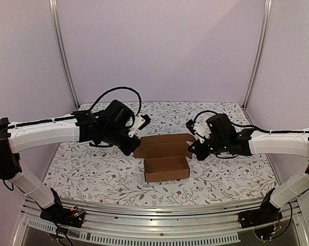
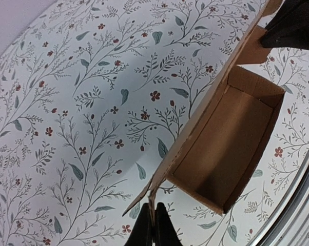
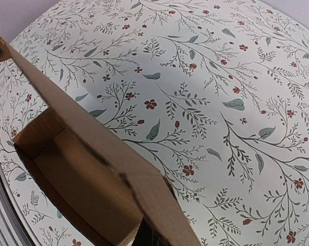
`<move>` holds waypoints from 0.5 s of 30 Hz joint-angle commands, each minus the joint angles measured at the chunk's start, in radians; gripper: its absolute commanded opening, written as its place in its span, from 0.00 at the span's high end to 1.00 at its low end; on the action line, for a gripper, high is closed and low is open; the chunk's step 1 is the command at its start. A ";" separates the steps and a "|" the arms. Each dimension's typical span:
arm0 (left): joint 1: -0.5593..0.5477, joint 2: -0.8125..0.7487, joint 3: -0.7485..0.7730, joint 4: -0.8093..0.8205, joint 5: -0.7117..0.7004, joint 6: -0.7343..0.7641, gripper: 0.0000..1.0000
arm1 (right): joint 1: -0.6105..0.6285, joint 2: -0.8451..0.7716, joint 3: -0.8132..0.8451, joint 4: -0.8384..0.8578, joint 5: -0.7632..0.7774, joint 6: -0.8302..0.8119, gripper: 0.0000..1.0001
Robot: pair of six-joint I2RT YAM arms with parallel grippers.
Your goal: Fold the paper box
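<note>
At the middle of the worktop (image 1: 88, 169) sits the paper box (image 1: 166, 168), a plain brown cardboard tray with 4 low walls, open on top, its long lid flap (image 1: 162, 145) leaning back. Bare floral-printed surface lies all around it, with the near metal rail (image 1: 159, 209) well apart. The left tool (image 2: 154, 228) is pinched closed on the flap's left corner. The right tool (image 1: 191, 147) meets the right corner, but the flap hides its fingers, so I cannot tell its state.

Counter (image 1: 93, 169) before me: white cover printed with green sprigs and small red flowers. On it, near the middle, sits the paper box (image 1: 166, 168), plain brown, open-topped, its base flat on the print
</note>
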 commanded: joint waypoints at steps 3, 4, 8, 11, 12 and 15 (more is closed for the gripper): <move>0.009 -0.001 0.012 -0.045 -0.013 -0.053 0.87 | 0.023 -0.052 -0.031 0.021 0.073 -0.001 1.00; 0.009 -0.008 0.011 -0.045 -0.019 -0.064 0.83 | 0.027 -0.060 -0.035 0.021 0.079 -0.003 1.00; 0.009 -0.051 -0.015 -0.033 -0.049 -0.082 0.64 | 0.029 -0.079 -0.045 0.021 0.082 -0.007 1.00; 0.011 -0.086 -0.052 -0.022 -0.052 -0.086 0.57 | 0.029 -0.089 -0.050 0.021 0.078 -0.008 1.00; 0.010 -0.096 -0.060 -0.022 -0.046 -0.088 0.56 | 0.029 -0.090 -0.051 0.019 0.077 -0.007 1.00; 0.010 -0.126 -0.099 -0.017 -0.022 -0.106 0.55 | 0.030 -0.093 -0.052 0.017 0.074 -0.007 1.00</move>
